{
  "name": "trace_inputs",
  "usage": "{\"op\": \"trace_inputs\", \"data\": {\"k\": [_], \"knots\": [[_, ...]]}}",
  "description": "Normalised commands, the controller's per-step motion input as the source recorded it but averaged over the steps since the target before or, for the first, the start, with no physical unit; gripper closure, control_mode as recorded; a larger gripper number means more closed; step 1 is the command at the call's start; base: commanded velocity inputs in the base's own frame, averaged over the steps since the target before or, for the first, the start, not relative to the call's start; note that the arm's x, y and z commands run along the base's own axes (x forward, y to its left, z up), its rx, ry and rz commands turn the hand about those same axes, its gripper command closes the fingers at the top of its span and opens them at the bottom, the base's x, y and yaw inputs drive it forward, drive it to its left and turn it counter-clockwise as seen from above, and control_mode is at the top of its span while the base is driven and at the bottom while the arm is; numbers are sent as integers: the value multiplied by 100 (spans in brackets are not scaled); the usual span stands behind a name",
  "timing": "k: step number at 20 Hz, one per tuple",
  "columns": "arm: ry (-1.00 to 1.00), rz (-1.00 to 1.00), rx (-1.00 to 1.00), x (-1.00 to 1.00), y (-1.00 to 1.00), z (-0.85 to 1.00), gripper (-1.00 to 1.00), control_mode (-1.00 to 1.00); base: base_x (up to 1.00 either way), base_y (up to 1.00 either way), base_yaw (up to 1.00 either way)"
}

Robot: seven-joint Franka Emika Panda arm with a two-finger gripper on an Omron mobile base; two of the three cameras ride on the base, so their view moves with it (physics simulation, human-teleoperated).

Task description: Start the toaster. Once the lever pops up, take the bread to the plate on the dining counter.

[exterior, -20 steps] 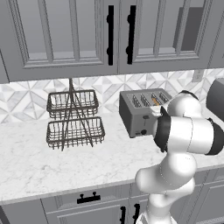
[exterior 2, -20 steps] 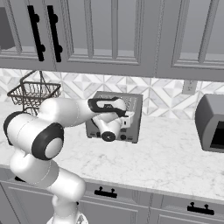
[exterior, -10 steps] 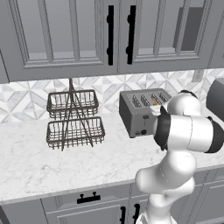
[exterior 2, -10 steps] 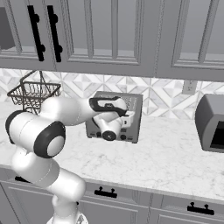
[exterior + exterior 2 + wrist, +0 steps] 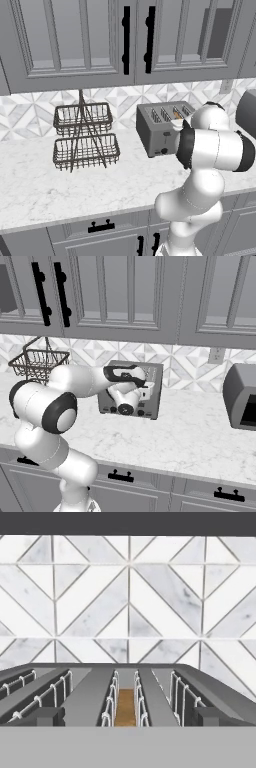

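Observation:
The grey four-slot toaster stands on the marble worktop against the tiled wall. The bread sits down in one of its middle slots, only the orange-brown crust edge showing. My gripper hovers low over the toaster's front edge and looks along the slots. It is open, with dark fingertips wide apart on either side of the bread's slot and nothing between them. From the right base view my hand covers the toaster's upper front. The plate and the dining counter are out of view.
A two-tier wire basket rack stands left of the toaster on the worktop. At the right sits a grey oven-like appliance. Grey wall cabinets hang overhead, and a wall outlet is behind.

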Motion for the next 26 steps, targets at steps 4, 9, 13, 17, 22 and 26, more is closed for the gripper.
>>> {"op": "trace_inputs", "data": {"k": [4, 9, 13, 17, 22, 26], "knots": [[0, 0, 0, 0, 0, -18, -100, -100, 0, 0, 0], [0, 0, 0, 0, 0, -16, -100, -100, 0, 0, 0], [0, 0, -1, 0, 0, -14, -100, -100, 0, 0, 0], [0, 0, 0, 0, 0, -13, -100, -100, 0, 0, 0], [0, 0, 0, 0, 0, -9, -100, -100, 0, 0, 0], [0, 0, 0, 0, 0, -2, -100, -100, 0, 0, 0]]}}
